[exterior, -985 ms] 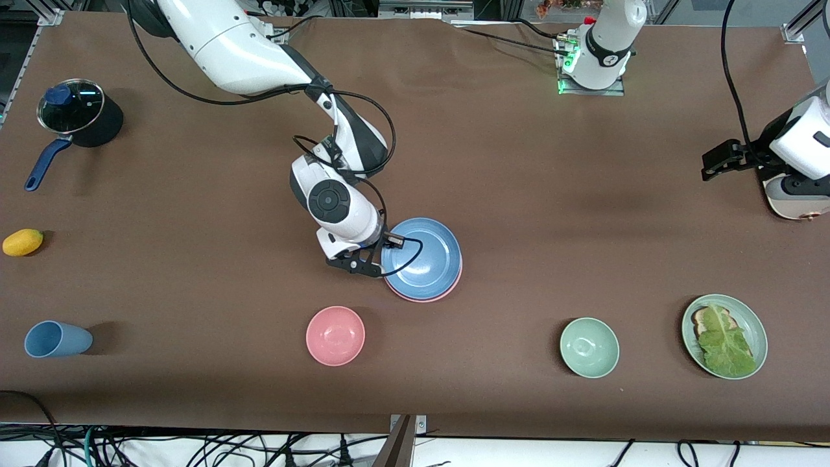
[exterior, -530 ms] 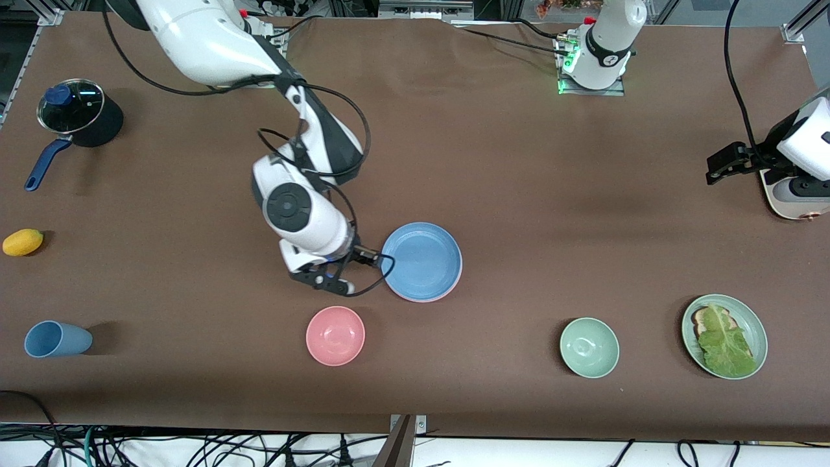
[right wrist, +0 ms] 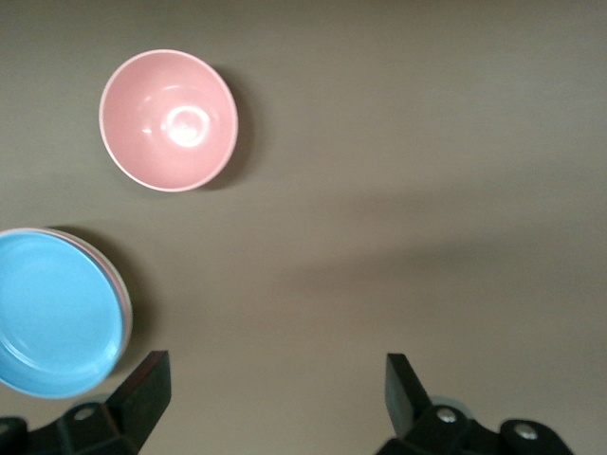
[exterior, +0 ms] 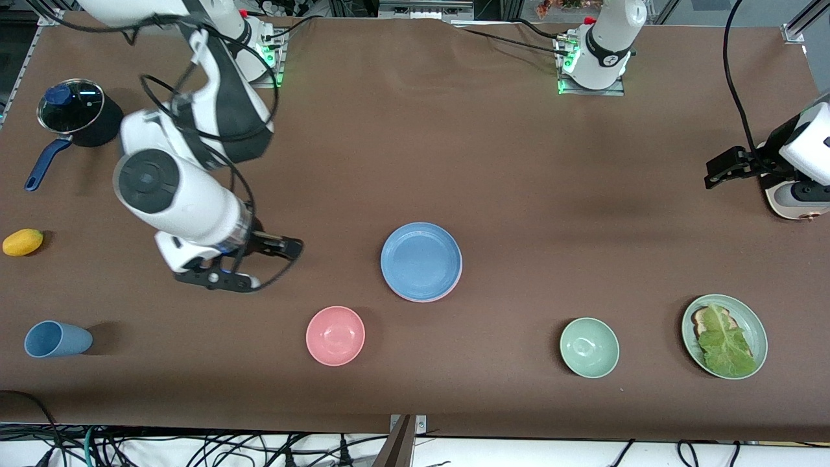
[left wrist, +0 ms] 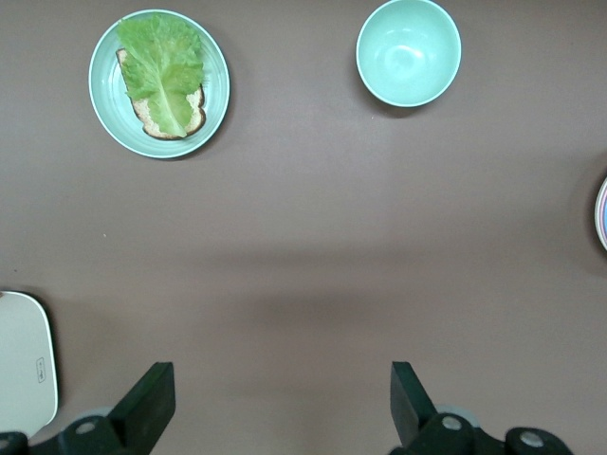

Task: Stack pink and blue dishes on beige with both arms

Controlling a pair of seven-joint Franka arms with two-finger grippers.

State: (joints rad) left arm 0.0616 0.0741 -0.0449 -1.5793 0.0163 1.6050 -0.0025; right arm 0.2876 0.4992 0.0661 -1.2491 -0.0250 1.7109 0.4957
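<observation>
Blue plate (exterior: pixel 421 260) on pink plate (exterior: pixel 456 283), mid-table; beige plate unseen. Judged rigid, light, slippery: pinch the rim. Right gripper (exterior: pixel 249 264) over bare table toward the right arm's end, fingers spread, empty. Left gripper (exterior: pixel 721 170) waits, fingers spread, empty.

Two robot arms. Three plates: a blue plate (exterior: pixel 421 259) stacked on a pink plate (exterior: pixel 447 293), and a green plate with lettuce (exterior: pixel 724 335). Two bowls: pink bowl (exterior: pixel 335 335), green bowl (exterior: pixel 589 347). One blue cup (exterior: pixel 57 339), one lidded saucepan (exterior: pixel 76 119), one lemon (exterior: pixel 23 242).
</observation>
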